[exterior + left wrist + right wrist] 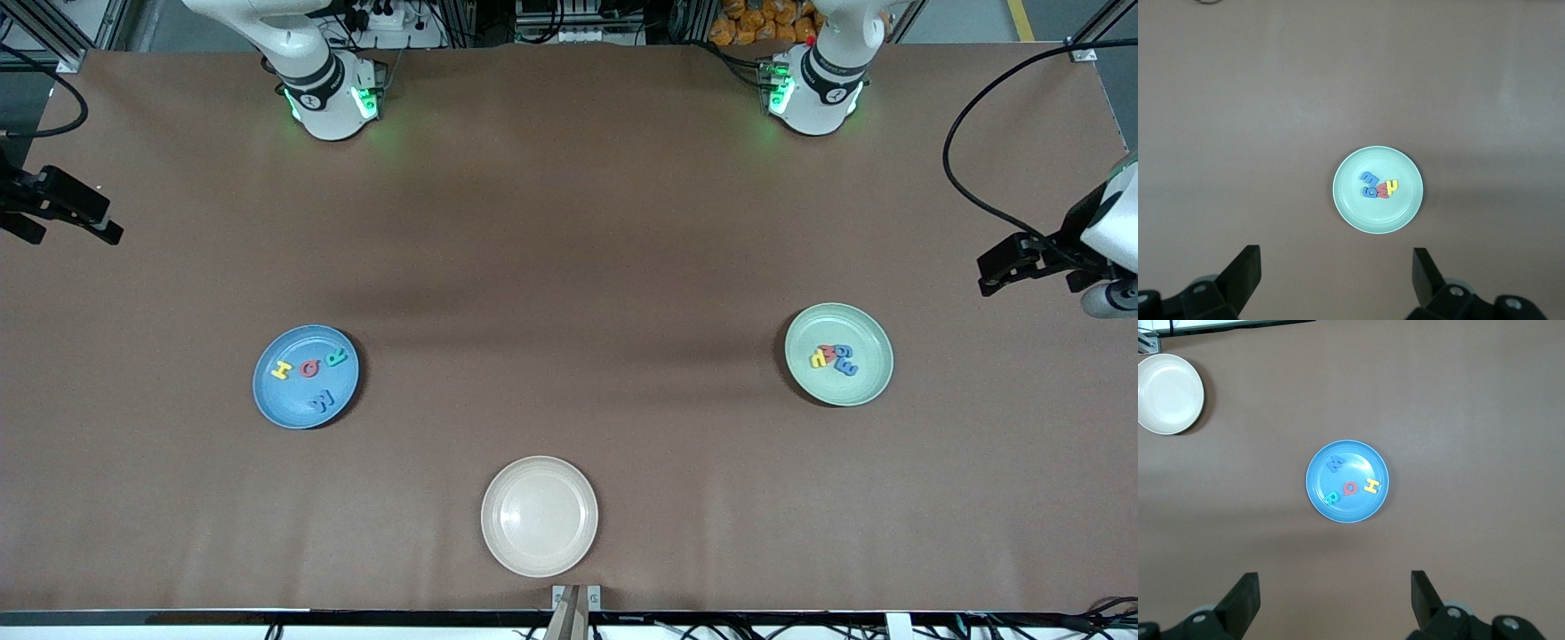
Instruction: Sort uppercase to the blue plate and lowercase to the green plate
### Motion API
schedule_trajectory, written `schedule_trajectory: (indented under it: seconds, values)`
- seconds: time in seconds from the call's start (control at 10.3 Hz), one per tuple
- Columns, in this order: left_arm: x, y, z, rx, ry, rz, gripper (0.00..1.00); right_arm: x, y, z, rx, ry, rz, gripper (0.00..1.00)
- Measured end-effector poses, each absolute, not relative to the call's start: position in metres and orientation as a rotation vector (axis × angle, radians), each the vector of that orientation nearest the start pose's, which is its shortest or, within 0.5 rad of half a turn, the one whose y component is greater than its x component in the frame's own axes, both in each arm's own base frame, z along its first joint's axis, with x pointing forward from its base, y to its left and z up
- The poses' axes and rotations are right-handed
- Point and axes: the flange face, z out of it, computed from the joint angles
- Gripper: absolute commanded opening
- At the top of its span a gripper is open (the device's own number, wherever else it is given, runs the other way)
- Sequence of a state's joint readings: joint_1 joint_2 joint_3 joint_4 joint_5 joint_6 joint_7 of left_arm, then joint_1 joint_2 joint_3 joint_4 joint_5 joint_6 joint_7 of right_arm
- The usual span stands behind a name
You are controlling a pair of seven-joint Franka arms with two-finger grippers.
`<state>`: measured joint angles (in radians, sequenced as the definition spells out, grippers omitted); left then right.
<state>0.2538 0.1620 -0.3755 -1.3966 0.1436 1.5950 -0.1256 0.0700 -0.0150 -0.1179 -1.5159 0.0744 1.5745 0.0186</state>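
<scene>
The blue plate (268, 402) (1371, 457) holds the uppercase letters: yellow H (281, 370), red Q (309, 367), green R (335, 358) and blue W (322, 402). The green plate (867, 387) (1405, 213) holds the lowercase letters in a tight cluster: a yellow one (818, 358), a red one (829, 352) and blue ones (845, 361). My right gripper (78, 236) (1335, 590) hangs open and empty, high above the table by the blue plate. My left gripper (989, 274) (1337, 267) is open and empty too, high up by the green plate.
An empty beige plate (539, 516) (1168, 393) sits near the table's front edge, midway between the two coloured plates. Brown table cover (569, 267) stretches between the plates and the arm bases.
</scene>
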Motion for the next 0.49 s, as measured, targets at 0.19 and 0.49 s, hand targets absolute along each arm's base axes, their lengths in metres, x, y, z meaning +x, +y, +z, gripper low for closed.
schedule_trajectory:
  seconds: [0.19,0.49]
  values:
    - [0.605,-0.029,0.622,-3.049,-0.050,-0.088,1.00,0.549,-0.019,0.661,-3.058,0.097,-0.100,1.00]
    - [0.593,-0.018,0.645,-3.061,-0.124,-0.113,1.00,0.546,-0.018,0.665,-3.054,0.095,-0.080,1.00]
